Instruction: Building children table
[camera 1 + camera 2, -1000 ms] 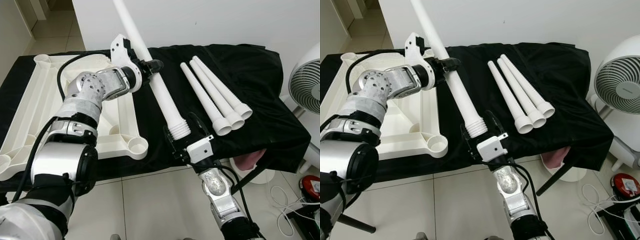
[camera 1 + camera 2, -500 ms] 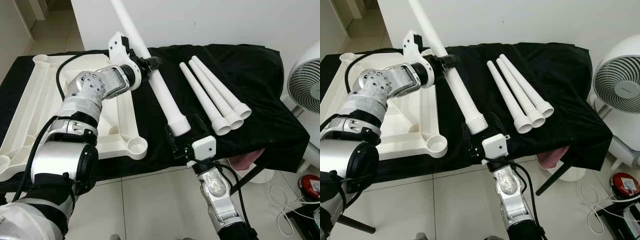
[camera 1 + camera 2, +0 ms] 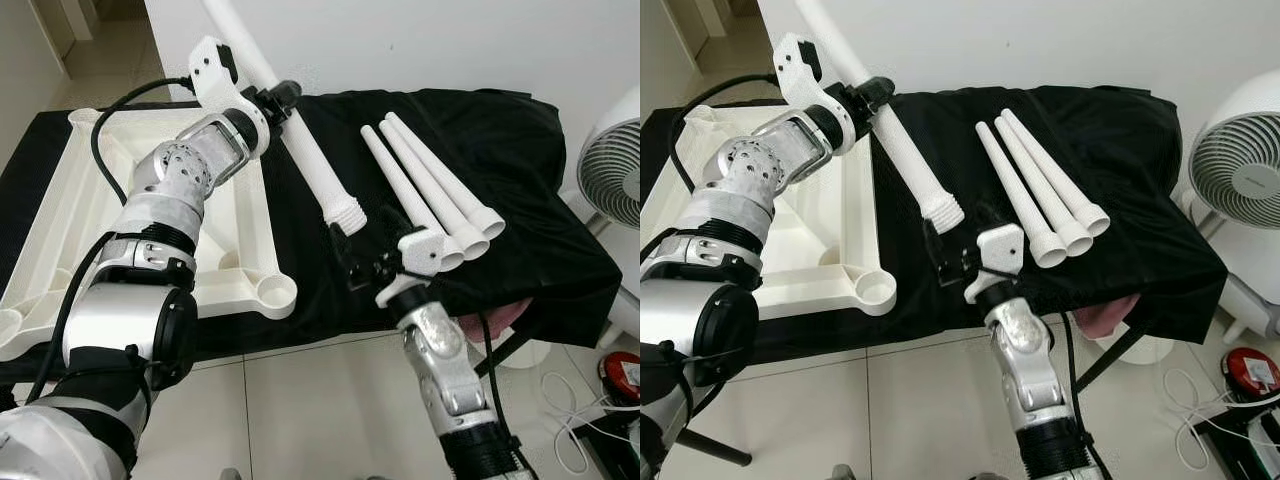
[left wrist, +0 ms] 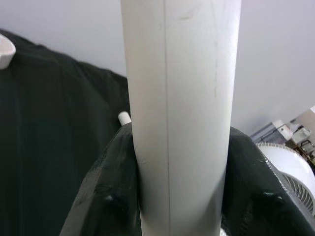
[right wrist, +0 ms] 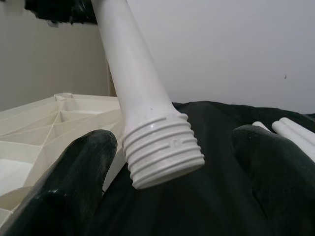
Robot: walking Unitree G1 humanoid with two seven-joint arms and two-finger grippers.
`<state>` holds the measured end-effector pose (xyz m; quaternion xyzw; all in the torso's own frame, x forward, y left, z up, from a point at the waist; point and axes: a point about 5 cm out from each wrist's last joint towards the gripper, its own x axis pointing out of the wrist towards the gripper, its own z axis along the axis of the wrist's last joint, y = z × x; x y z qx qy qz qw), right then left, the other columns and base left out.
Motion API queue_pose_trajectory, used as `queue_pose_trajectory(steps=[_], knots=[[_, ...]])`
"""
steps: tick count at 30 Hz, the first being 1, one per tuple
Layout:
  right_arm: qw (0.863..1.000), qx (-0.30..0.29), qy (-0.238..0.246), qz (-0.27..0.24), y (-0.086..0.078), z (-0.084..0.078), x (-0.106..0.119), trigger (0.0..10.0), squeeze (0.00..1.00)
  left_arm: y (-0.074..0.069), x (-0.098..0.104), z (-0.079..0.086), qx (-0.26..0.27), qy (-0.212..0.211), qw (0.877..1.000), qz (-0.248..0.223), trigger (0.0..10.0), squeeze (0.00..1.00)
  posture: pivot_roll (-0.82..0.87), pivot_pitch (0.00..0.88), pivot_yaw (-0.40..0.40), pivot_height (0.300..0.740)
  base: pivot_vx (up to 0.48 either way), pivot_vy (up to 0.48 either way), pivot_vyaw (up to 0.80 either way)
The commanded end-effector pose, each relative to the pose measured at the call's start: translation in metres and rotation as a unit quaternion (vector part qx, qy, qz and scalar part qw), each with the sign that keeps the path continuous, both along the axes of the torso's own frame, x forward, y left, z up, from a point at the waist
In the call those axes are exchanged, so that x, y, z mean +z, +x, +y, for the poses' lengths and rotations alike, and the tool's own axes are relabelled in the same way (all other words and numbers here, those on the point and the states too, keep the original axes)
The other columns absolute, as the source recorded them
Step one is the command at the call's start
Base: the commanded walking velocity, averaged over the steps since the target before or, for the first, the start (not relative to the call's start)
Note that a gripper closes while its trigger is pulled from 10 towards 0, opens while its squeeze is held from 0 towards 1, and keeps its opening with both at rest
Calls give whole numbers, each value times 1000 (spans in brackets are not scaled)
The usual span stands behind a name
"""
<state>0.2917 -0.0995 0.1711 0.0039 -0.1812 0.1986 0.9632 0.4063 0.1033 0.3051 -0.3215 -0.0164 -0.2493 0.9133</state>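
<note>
Table leg (image 3: 310, 165): smooth white plastic, ribbed thread at end. Tabletop (image 3: 75, 215) left of leg: cream moulded plastic. Cloth (image 3: 520, 190) beneath: matt black fabric, creased.

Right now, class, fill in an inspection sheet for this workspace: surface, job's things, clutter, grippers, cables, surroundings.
Surface: black cloth draped over the table, wrinkled.
Job's things: upturned white tabletop on the robot's left; three spare legs lying side by side on the cloth; one held leg tilted, threaded end down, off the cloth.
Clutter: nothing seen on the cloth.
Grippers: left gripper shut on the held leg's shaft; right gripper open, fingers either side of the threaded end, not touching.
Cables: black cable looping over the left arm; white cords on the floor.
Surroundings: white fan, tiled floor, white wall.
</note>
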Motion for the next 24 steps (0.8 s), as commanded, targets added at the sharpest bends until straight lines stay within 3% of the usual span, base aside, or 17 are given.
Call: queue_pose_trajectory(steps=[1, 6, 11, 16, 19, 24], knots=[[1000, 8, -7, 11, 7, -6, 12, 10000, 0, -13, 16, -11, -118, 8, 983, -138, 10000, 0, -107, 0, 22, 740, 0, 0, 0], [999, 16, -25, 26, 20, -22, 39, 10000, 0, -18, 16, -19, -103, 33, 979, -172, 10000, 0, -106, 0, 26, 740, 0, 0, 0], [998, 7, -50, 33, 29, -28, 50, 10000, 0, -23, 15, -27, -84, 74, 972, -207, 10000, 0, -103, 0, 22, 740, 0, 0, 0], [993, 30, -99, 57, 37, -25, 51, 10000, 0, -32, 10, -42, -88, 102, 963, -232, 10000, 0, -99, 0, 16, 740, 0, 0, 0], [983, 69, -152, 79, 40, -17, 44, 10000, 0, -37, 9, -53, -91, 106, 960, -244, 10000, 0, -94, 0, 11, 740, 0, 0, 0], [978, 75, -171, 95, 49, -14, 41, 10000, 0, -43, 10, -65, -101, 108, 956, -254, 10000, 0, -91, 0, 10, 740, 0, 0, 0]])
